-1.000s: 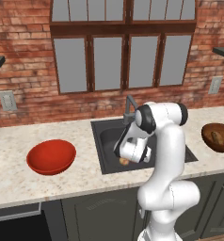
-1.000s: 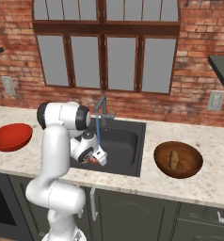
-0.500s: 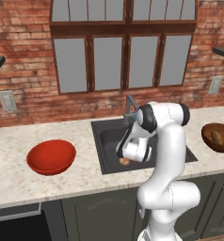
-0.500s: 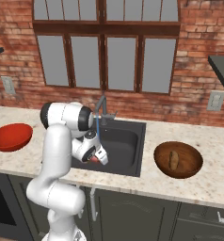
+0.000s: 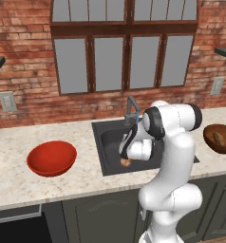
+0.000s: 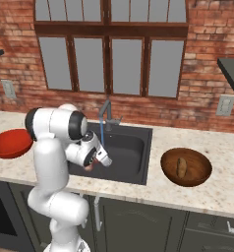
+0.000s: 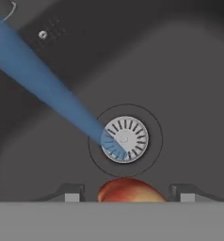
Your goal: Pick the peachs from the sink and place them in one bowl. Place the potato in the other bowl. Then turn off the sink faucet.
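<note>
In the hand view a reddish-orange peach [image 7: 130, 190] lies just in front of the round metal drain [image 7: 125, 139] of the dark sink [image 7: 180, 70]. My gripper [image 7: 128, 194] is low in the basin with one finger close on each side of the fruit, not shut on it. From the base views the peach [image 5: 126, 162] shows under the hand [image 5: 134, 149] near the sink's front wall. The potato [image 6: 181, 167] lies in the brown wooden bowl [image 6: 197, 170] on the right. The red bowl [image 5: 51, 157] sits left of the sink with nothing in it. Blue water runs from the faucet [image 6: 106, 112].
The water stream [image 7: 52, 89] falls onto the drain beside my hand. Stone counter [image 5: 20, 175] runs on both sides of the sink [image 5: 110, 142]. A brick wall with windows stands behind the faucet [image 5: 131, 109].
The fingers have not closed onto the peach. The hand has stayed low in the sink, and the base has not moved.
</note>
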### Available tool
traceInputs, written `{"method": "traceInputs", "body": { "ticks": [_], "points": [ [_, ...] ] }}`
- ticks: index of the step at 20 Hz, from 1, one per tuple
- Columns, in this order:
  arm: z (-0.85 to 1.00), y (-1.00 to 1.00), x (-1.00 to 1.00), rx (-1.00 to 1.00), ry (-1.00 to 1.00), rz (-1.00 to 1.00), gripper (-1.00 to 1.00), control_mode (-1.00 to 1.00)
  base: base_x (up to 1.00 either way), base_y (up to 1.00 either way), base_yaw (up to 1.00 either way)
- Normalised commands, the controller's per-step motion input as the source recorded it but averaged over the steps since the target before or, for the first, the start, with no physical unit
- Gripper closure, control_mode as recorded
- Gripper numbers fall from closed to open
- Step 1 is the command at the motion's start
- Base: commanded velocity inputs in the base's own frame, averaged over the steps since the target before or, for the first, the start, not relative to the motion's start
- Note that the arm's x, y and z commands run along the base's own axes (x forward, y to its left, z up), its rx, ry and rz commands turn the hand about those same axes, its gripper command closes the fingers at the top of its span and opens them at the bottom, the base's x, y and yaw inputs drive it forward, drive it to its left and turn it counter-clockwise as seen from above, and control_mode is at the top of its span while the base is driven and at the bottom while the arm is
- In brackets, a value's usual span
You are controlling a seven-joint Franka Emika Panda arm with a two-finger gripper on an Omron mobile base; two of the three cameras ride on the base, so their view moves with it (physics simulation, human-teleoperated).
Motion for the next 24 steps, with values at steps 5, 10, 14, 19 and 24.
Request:
{"method": "traceInputs", "body": {
  "ticks": [5, 10, 14, 19, 24],
  "points": [
    [1.0, -0.02, -0.14, 0.0, -0.05, -0.02, 1.0, -1.0, 0.0, 0.0, 0.0],
    [1.0, 0.0, -0.56, 0.0, 0.0, -0.02, 1.0, -1.0, 0.0, 0.0, 0.0],
    [1.0, 0.0, -0.82, 0.0, 0.01, 0.0, 1.0, -1.0, 0.0, 0.0, 0.0],
    [1.0, 0.0, -0.78, 0.0, 0.12, 0.0, 1.0, -1.0, 0.0, 0.0, 0.0],
    [1.0, 0.0, -0.71, 0.01, 0.26, 0.0, 1.0, -1.0, 0.0, 0.0, 0.0]
  ]
}}
